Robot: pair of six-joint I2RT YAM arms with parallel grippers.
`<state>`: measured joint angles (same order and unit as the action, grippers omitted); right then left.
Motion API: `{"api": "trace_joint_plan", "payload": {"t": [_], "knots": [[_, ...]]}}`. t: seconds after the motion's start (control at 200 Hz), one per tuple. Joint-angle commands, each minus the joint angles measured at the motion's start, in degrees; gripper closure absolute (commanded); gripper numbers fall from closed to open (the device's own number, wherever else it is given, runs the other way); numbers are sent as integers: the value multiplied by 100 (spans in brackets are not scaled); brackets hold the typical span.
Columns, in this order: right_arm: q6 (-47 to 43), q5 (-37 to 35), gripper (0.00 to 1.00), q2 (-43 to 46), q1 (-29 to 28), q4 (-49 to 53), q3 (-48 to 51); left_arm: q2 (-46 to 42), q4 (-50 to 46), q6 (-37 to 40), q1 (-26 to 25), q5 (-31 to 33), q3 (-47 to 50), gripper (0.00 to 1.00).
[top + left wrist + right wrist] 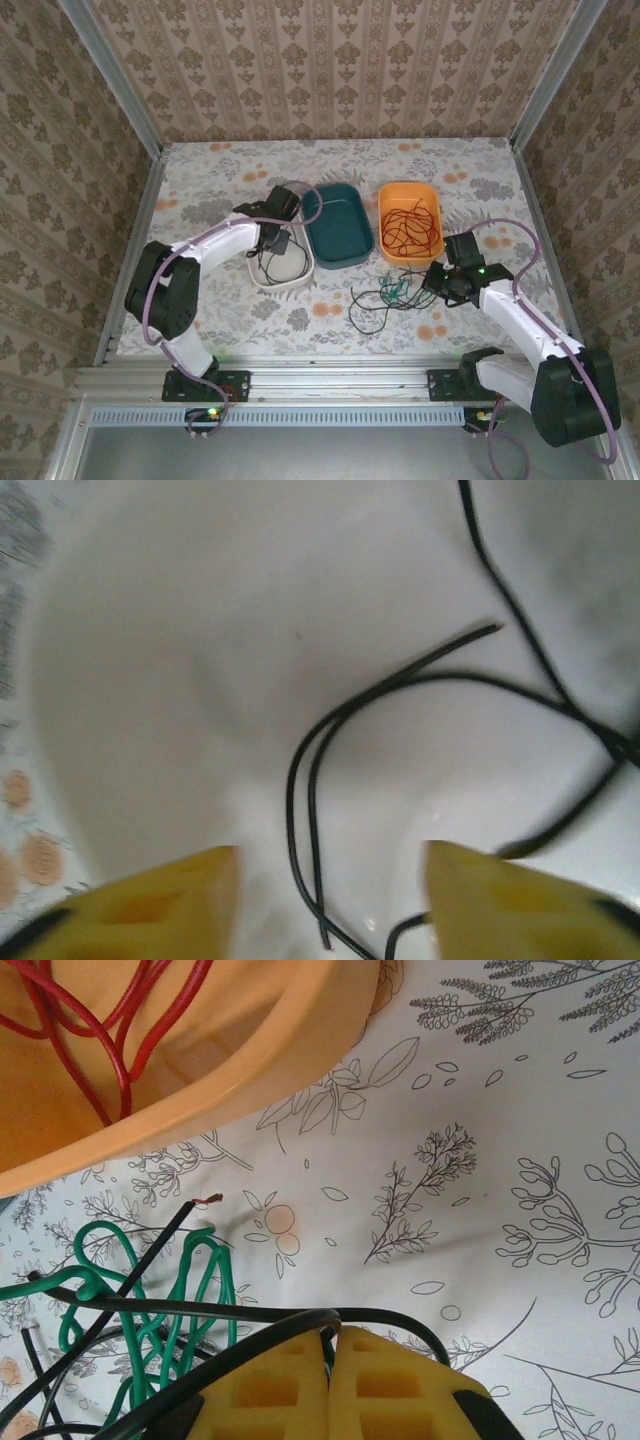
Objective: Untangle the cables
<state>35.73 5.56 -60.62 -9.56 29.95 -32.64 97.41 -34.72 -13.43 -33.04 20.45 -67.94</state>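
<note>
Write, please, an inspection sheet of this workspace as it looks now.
surface: floral tablecloth, flat
job's things: red cable in orange bin; black cable in white bin; green-black tangle on the tablecloth
clutter: teal bin, nothing seen inside
grippers: left gripper open over white bin; right gripper shut on black strand of the tangle
cables: lilac hose arches beside right arm, apart from tangle
surroundings: patterned walls, metal frame

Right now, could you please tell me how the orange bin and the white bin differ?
The orange bin holds red cable; the white bin holds black cable. The orange bin sits right of the teal bin, the white bin left of it. The left end effector is open above the white bin; the right end effector, beside the orange bin, is shut on a loose black cable. Both are shallow round-cornered bins on the floral table.
</note>
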Motion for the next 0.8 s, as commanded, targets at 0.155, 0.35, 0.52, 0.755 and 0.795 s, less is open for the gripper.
{"api": "trace_joint_plan", "payload": {"t": [0.155,0.35,0.52,0.755,0.795], "knots": [[44,-259,100,272,17,2,73,-755,-793,-337,-113,1372,-863,20],[83,-318,100,385,16,-34,127,-1364,69,785,-717,-1807,-751,20],[126,-276,100,289,16,-37,118,-810,440,2023,-2121,-3124,-796,12],[437,-373,100,113,25,52,-44,512,1000,2651,-3114,-2651,-1267,13],[575,-379,100,34,26,46,-83,610,1048,2655,-3147,-2751,-1312,13]]}}
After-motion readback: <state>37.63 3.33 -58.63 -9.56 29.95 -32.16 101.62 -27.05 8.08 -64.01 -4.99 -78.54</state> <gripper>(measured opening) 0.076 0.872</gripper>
